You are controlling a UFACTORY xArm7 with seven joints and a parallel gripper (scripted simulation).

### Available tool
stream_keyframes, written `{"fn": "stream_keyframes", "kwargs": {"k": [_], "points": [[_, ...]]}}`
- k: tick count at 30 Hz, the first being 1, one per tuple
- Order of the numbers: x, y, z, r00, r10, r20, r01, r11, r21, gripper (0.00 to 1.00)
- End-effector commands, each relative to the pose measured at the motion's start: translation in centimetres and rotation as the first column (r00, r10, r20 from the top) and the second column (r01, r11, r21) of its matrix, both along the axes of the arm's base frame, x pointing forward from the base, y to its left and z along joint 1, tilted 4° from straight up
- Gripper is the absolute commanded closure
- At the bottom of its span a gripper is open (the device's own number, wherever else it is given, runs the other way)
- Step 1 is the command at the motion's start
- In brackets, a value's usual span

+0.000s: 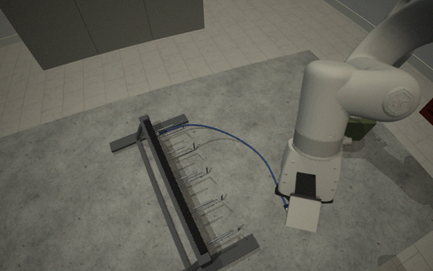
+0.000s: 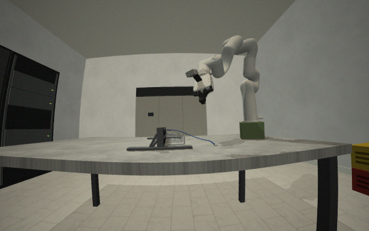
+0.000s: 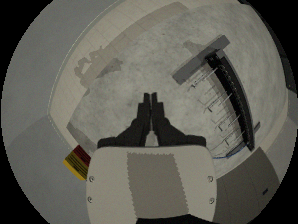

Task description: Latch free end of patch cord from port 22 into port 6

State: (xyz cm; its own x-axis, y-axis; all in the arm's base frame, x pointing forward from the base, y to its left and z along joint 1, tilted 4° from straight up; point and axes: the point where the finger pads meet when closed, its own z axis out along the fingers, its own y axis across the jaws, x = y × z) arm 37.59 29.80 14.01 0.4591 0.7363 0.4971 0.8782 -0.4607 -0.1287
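Note:
The blue patch cord (image 1: 208, 127) (image 2: 196, 137) (image 3: 236, 153) runs from the back end of the rack in a wide curve. Its free plug (image 2: 215, 145) lies at the table top to the right of the rack. In the top view the plug is partly hidden behind the arm's wrist, and in the wrist view it is not seen. The rack (image 1: 177, 190) (image 2: 160, 137) (image 3: 235, 92) stands upright on two feet. The port number plates cannot be read. My gripper (image 2: 202, 102) (image 3: 151, 101) is shut and empty, high above the table and tilted. Its fingers are hidden in the top view.
Several thin wire cable holders (image 1: 207, 170) (image 2: 179, 137) (image 3: 210, 107) stick out from the rack's port side. The rack's front foot (image 1: 235, 253) (image 3: 200, 59) reaches out beside them. The green arm base (image 1: 361, 129) (image 2: 251, 130) stands on the table (image 1: 100, 207) (image 2: 114, 155) (image 3: 145, 60).

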Motion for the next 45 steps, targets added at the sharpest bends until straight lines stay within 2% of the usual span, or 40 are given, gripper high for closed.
{"fn": "stream_keyframes", "kwargs": {"k": [1, 8, 13, 19, 23, 25, 29, 37, 40, 45], "points": [[-1.7, -1.5, 2.7, 0.986, -0.099, 0.135, 0.095, 0.995, 0.033, 1.0], [-1.4, -1.4, 3.9, 0.977, -0.156, 0.148, 0.146, 0.986, 0.077, 1.0], [-0.8, -1.3, 5.8, 0.942, -0.287, 0.174, 0.259, 0.951, 0.168, 1.0], [0.3, -1.8, 6.3, 0.878, -0.436, 0.2, 0.383, 0.888, 0.256, 1.0], [1.2, -2.6, 5.3, 0.819, -0.532, 0.214, 0.463, 0.834, 0.301, 1.0], [1.2, -2.6, 5.3, 0.819, -0.532, 0.214, 0.463, 0.834, 0.301, 1.0], [2.6, -4.5, 2.9, 0.732, -0.641, 0.23, 0.557, 0.757, 0.341, 1.0], [4.3, -8.5, -1.4, 0.603, -0.758, 0.248, 0.664, 0.649, 0.372, 1.0], [4.6, -9.5, -2.4, 0.573, -0.78, 0.253, 0.685, 0.624, 0.376, 1.0], [4.7, -10.0, -2.8, 0.558, -0.79, 0.255, 0.694, 0.612, 0.378, 1.0]]}}
